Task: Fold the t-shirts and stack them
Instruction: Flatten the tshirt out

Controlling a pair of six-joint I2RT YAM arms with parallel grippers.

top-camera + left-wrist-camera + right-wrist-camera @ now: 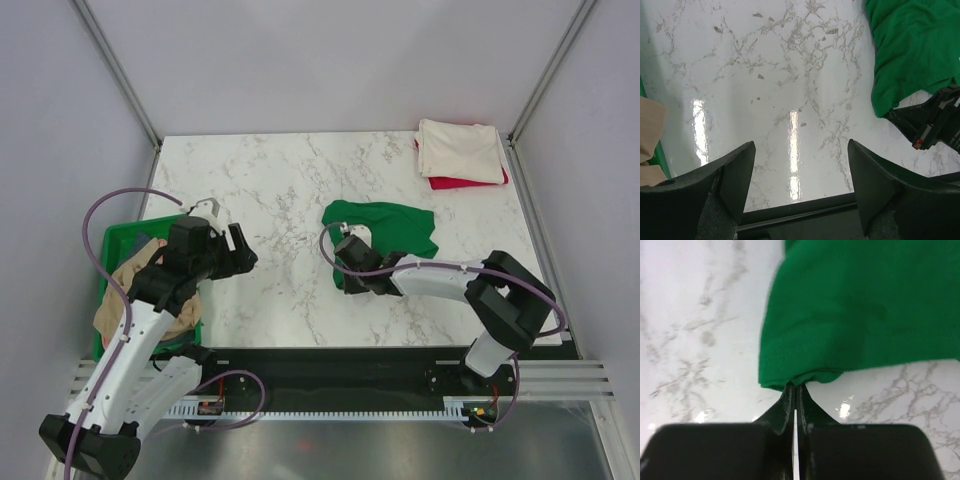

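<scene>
A bright green t-shirt (392,225) (915,50) (865,315) lies crumpled at the middle of the marble table. My right gripper (343,262) (795,385) is low at the shirt's near left edge, its jaws shut on a pinch of the green hem. At the back right corner a folded cream-white t-shirt (460,150) lies on a red t-shirt (465,182). A tan t-shirt (135,285) (650,130) is bunched in the bin on the left. Beside that bin my left gripper (245,252) (800,170) hangs open over bare marble, holding nothing.
The rigid green plastic bin (125,232) (662,161) stands at the table's left edge under my left arm. Metal frame posts rise at both back corners. Bare marble (270,190) lies between the two grippers.
</scene>
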